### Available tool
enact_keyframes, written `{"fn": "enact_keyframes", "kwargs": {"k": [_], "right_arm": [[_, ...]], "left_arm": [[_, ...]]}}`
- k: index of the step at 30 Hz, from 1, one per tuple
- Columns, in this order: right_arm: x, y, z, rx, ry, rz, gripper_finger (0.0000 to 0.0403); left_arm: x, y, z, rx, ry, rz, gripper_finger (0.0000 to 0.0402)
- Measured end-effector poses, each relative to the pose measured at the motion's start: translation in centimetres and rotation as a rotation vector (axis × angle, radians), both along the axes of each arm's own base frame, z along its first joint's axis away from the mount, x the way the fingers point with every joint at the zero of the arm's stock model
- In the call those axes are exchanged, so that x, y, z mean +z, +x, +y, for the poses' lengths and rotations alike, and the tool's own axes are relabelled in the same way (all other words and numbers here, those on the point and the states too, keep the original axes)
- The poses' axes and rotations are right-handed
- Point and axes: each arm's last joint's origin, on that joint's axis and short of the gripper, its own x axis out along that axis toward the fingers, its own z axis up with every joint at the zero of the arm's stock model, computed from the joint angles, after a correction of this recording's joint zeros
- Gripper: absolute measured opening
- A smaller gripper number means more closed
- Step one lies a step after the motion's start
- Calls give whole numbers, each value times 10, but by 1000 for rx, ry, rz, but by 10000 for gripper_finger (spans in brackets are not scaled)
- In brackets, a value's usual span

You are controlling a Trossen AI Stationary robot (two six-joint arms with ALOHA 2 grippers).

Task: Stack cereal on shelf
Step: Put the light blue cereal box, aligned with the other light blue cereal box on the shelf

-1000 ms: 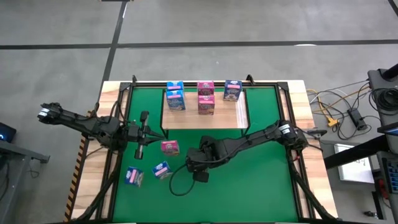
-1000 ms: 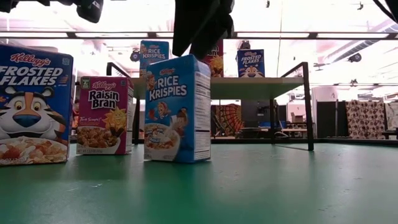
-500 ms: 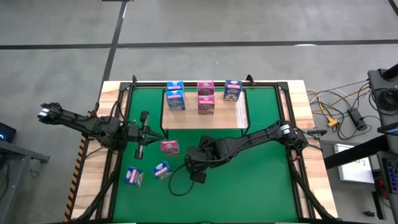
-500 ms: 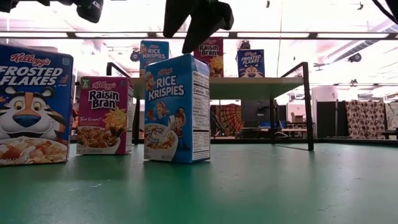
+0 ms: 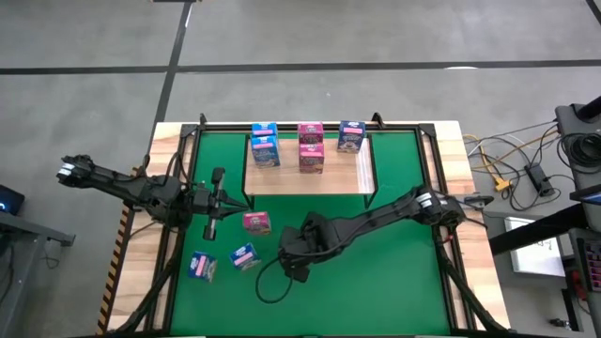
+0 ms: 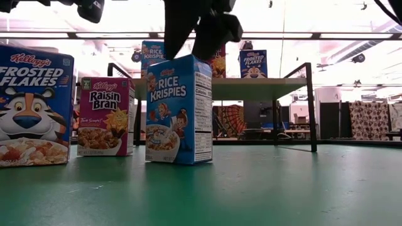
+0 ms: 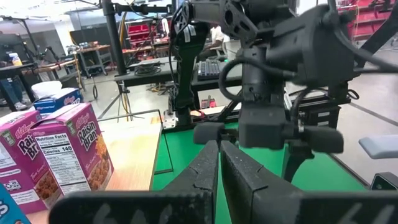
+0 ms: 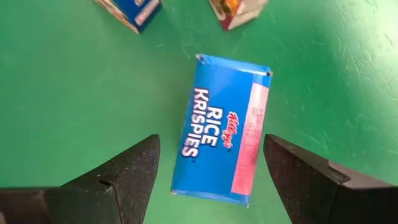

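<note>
Three cereal boxes stand upright on the green mat: a light blue Rice Krispies box (image 6: 179, 110), a pink Raisin Bran box (image 6: 105, 116) and a dark blue Frosted Flakes box (image 6: 34, 107). More cereal stands on the shelf (image 5: 310, 178): light blue (image 5: 265, 147), pink (image 5: 311, 147) and dark blue (image 5: 351, 138). My right gripper (image 8: 211, 149) hangs open above the light blue box (image 8: 224, 152) on the mat. One finger stands on each side of the box's top and neither touches it. My left gripper (image 7: 217, 171) is shut and empty, level near the shelf's left corner.
The black frame (image 5: 427, 160) runs around the green mat (image 5: 394, 272). A black cable (image 5: 268, 286) loops in the air beside my right wrist. The pink box (image 5: 256, 222) stands just beyond the light blue one (image 5: 244, 256). The dark blue one (image 5: 201, 267) is to its left.
My right gripper has shifted a little toward the table's left and near edges, over the light blue box on the mat. It has rolled about its own pointing line and stays open. The boxes have not moved.
</note>
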Motion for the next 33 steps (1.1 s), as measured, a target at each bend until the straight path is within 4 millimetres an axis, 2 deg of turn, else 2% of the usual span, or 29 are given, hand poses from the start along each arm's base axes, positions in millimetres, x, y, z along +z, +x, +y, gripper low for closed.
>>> {"fn": "enact_keyframes", "kwargs": {"k": [6, 17, 24, 28, 33], "right_arm": [[-9, 1, 0, 9, -26, 39, 268], [-8, 1, 0, 45, -40, 44, 184], [-7, 0, 0, 135, -44, 61, 150], [3, -4, -2, 175, -12, 81, 145], [30, -11, -4, 245, 25, 60, 148]], "left_arm": [[0, 0, 0, 0, 3, -2, 1], [1, 0, 0, 0, 2, -8, 1], [1, 0, 0, 0, 1, -12, 1], [1, 0, 0, 0, 1, -12, 1], [1, 0, 0, 0, 7, -15, 1]]}}
